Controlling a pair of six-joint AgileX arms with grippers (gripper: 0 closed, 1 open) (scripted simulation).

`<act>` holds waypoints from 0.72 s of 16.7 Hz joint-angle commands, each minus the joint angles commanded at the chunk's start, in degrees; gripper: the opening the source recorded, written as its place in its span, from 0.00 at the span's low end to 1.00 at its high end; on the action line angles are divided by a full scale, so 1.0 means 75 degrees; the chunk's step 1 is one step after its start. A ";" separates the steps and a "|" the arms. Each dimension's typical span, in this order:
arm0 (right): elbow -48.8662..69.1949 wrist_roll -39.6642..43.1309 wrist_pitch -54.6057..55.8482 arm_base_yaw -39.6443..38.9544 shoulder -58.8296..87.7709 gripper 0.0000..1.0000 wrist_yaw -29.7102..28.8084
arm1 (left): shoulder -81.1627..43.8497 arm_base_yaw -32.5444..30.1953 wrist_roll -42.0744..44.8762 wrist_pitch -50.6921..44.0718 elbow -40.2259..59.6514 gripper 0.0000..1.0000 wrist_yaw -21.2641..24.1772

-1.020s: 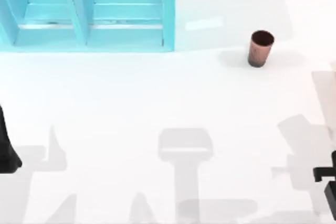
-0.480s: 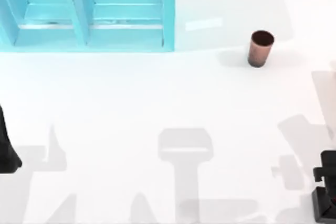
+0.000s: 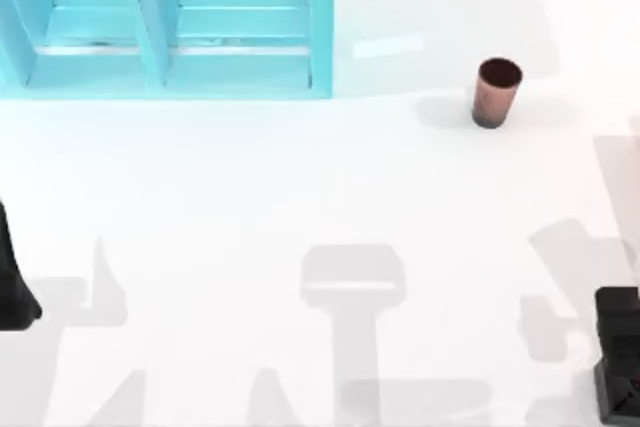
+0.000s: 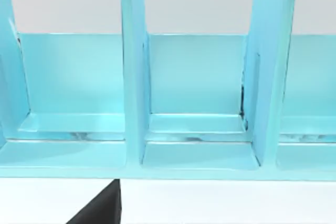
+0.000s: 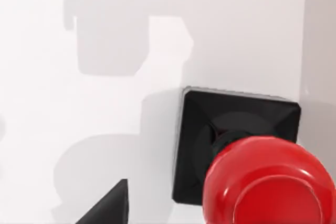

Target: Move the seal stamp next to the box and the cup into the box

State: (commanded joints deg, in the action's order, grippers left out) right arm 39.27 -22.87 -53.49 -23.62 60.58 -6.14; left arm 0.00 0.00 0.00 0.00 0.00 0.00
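My right gripper [image 3: 620, 347] hangs at the table's right edge, straight above the upright seal stamp [image 5: 239, 148]; whether its fingers are spread I can't tell; my left arm sits far off

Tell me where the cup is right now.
In the top view the cup stands upright on the white table, toward the far right, apart from and right of the blue box.

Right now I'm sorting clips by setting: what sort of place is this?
Likely a rendered tabletop test scene: a bare white table, a turquoise compartmented box, and a brown cup standing alone.
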 joint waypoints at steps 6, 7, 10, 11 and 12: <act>0.0891 -0.0017 -0.0808 0.0017 0.0067 1.00 -0.0034 | 0.0000 0.0000 0.0000 0.0000 0.0000 1.00 0.0000; 0.1285 -0.0012 -0.1162 0.0021 0.0091 1.00 -0.0037 | 0.0000 0.0000 0.0000 0.0000 0.0000 1.00 0.0000; 0.2397 0.0016 -0.2198 0.0042 0.0151 1.00 -0.0009 | 0.0000 0.0000 0.0000 0.0000 0.0000 1.00 0.0000; 0.2694 0.0031 -0.2494 0.0050 0.0166 1.00 0.0001 | 0.0000 0.0000 0.0000 0.0000 0.0000 1.00 0.0000; 0.2916 0.0045 -0.2715 0.0057 0.0180 1.00 0.0007 | 0.0000 0.0000 0.0000 0.0000 0.0000 1.00 0.0000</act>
State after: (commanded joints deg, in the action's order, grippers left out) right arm 61.14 -22.53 -73.85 -23.19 61.93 -6.09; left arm 0.00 0.00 0.00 0.00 0.00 0.00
